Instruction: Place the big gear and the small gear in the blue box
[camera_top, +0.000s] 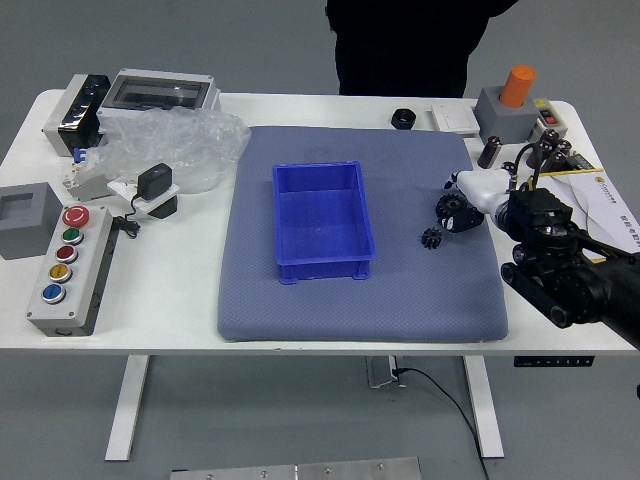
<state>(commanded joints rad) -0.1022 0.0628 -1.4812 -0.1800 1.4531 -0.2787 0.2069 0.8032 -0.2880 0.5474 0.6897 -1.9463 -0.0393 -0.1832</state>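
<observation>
Grey-blue matting (360, 315) covers the middle of the white tabletop (165, 300), starting close to its near edge, with a button panel (88, 275) well off to the left. Black and jointed, the right arm (565, 285) reaches in from the right. The open blue box (323, 225) sits on the mat; to its right lies the small gear (431, 238), and a bit farther out the big gear (450, 202). The right hand (483, 188) is at the big gear, partly covering it; whether it grips, I can't tell. Beyond are crumpled clear plastic (205, 145) at left, a black round piece (403, 119) and, past the far edge, a person in black (400, 50).
</observation>
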